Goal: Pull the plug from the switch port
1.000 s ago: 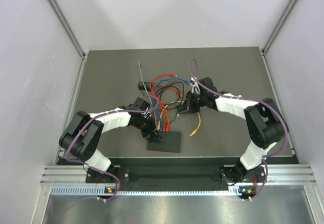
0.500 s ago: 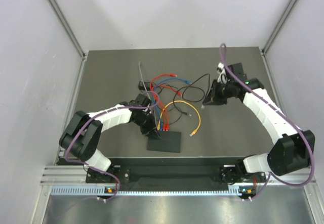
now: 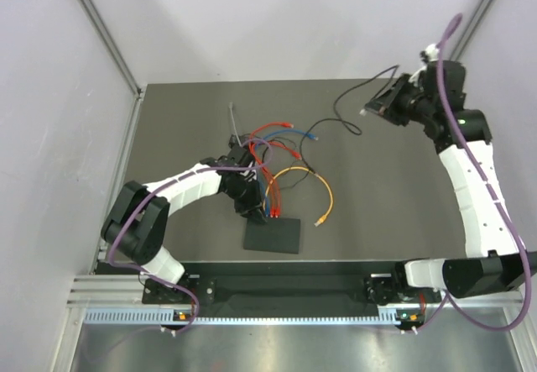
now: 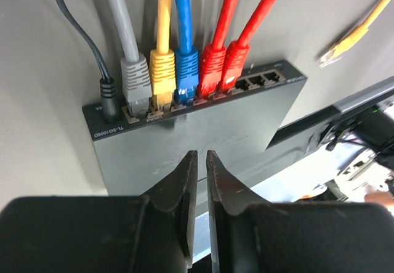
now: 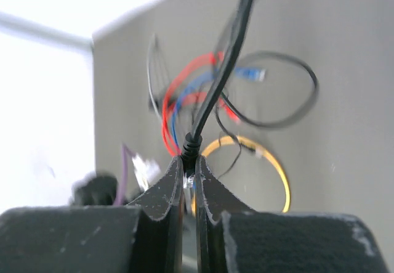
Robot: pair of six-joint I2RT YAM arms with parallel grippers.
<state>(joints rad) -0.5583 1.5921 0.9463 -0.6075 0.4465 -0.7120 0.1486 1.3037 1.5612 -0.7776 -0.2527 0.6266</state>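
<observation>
Table: dark grey, cable mess around its middle.

Switch: flat black box at 6 o'clock on the table, near the front edge, socket row facing 12.

Left gripper: you're low over the switch. In the top view it sits just off the socket edge at about 11 o'clock of the box. From the left wrist the switch body fills the space at 12 o'clock, right past the tips. Jaws shut, only a thin slit between them, nothing in it.

Right gripper: raised over the table's 2 o'clock corner, well apart from the switch, which lies at about 7 o'clock from it. Jaws clenched, grasping the plug.

Row of plugged cables: grey, yellow, blue, two red, side by side in the sockets. A black power lead sits at their 9 o'clock end and three empty sockets at the 3 o'clock end.

Free end of the yellow cable: lying on the table at the switch's 1 o'clock, not connected.

Black cable: runs from the right jaws down to the pile.

Plug: black, pinched between the right jaws, out of the switch.
</observation>
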